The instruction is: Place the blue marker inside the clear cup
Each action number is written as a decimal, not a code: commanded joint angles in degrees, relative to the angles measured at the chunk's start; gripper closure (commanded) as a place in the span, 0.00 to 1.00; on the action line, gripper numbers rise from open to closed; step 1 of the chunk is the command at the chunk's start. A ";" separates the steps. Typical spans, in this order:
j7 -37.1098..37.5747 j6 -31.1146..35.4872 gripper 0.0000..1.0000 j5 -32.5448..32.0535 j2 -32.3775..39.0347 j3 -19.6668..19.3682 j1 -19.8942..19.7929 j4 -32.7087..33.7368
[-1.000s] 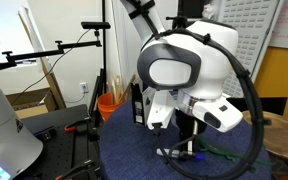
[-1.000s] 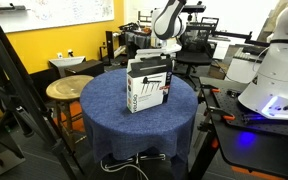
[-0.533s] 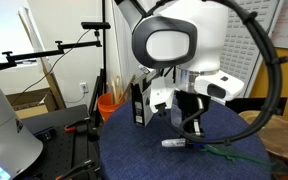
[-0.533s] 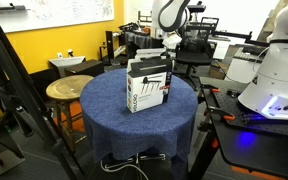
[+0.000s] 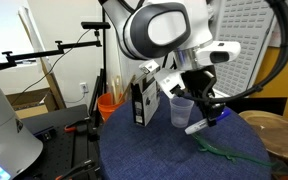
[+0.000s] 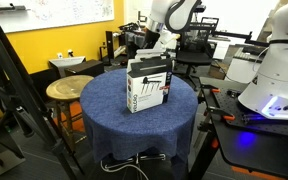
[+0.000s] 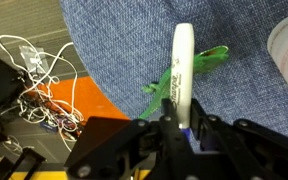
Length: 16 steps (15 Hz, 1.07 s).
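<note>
The jaws are clamped on the blue marker [image 7: 183, 60], holding it tilted above the blue-clothed surface [image 5: 144, 150]. The clear cup [image 5: 181, 111] stands upright just beside the jaws, the marker outside it. A green lizard toy [image 7: 156, 95] lies beneath.

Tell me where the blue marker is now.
In an exterior view the blue marker is held aloft in the end effector, just right of the clear cup and over the green toy.

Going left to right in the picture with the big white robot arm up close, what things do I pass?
Orange bucket, black-and-white carton, clear cup, green lizard toy. The blue marker overlaps the cup, so I skip it.
</note>
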 commanded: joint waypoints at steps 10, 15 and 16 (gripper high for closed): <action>10.37 13.40 0.95 -9.94 -2.54 -9.17 15.30 -0.28; 9.85 18.39 0.95 -8.87 -2.84 -4.61 14.07 -2.44; 9.88 19.65 0.95 -8.95 -2.70 -3.56 13.58 -2.97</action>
